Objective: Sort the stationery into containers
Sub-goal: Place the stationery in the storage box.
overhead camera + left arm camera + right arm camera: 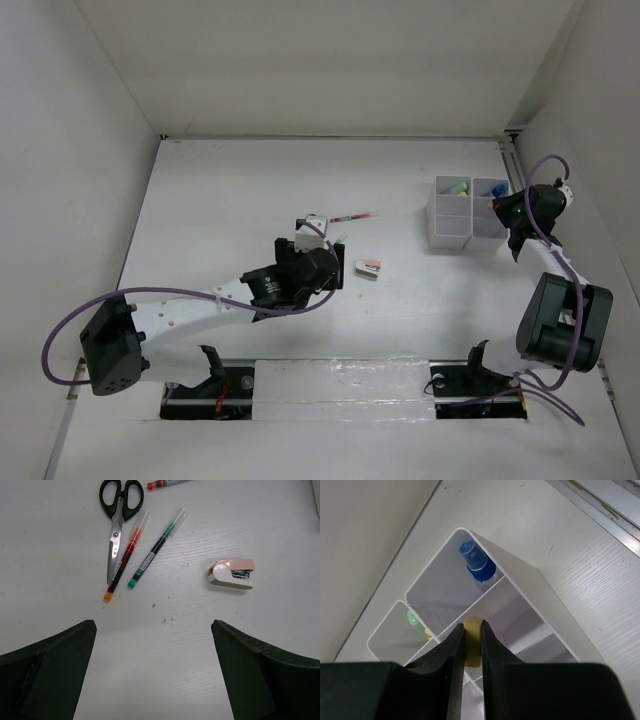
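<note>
Right wrist shows right gripper (471,629) pinching yellowish block (472,647); left gripper (154,630) spread; scissors (116,535) blade marking illegible.

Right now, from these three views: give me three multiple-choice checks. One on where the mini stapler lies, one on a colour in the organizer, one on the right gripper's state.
1. In the left wrist view, relative to the green pen, the pink-white mini stapler lies:
A) to its left
B) to its right, apart from it
C) across it

2. The capped item in the corner compartment of the organizer box is:
A) red
B) blue
C) black

3. The right gripper is:
A) open
B) shut on nothing
C) shut on the yellowish block

Answers:
1 B: the stapler sits clear of the pen, on its right.
2 B: the cap shows plain blue against the white walls.
3 C: the jaws pinch the block just above the box's dividers.
</note>
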You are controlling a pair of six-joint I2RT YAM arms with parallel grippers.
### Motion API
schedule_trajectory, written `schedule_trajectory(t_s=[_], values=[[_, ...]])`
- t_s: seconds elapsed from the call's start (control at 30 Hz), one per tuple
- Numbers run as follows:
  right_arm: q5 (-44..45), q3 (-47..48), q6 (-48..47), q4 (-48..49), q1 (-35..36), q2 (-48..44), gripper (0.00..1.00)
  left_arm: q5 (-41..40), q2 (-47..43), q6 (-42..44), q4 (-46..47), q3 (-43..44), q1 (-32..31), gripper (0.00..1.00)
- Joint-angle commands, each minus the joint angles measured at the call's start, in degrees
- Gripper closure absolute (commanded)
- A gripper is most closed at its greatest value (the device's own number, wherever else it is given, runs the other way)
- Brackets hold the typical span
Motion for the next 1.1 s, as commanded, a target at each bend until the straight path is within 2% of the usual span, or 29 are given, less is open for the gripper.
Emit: schedule_trajectory(t_s=[0.0,0.5,0.8,1.07], values=[[0.0,0.9,0.2,3.8,-0.4,-0.1,1.0,-0.2,-1.8,0.3,0.7,-0.4,-0.1,0.0],[-0.5,-0.9,0.2,6.2,-0.4,1.1,1.0,1.7,-2.4,0.8,0.7,-0.4,-0.1,0.0],[-0.5,-0.9,0.7,7.2,-0.4,2.2,0.97,3.5,-3.1,1.9,3.2,-2.0,-0.1,0.0],[-0.5,-0.3,1.3,7.2,-0.4,3.4,0.91,4.6,-3.1,2.9,3.7,-2.0,-0.1,0.0]])
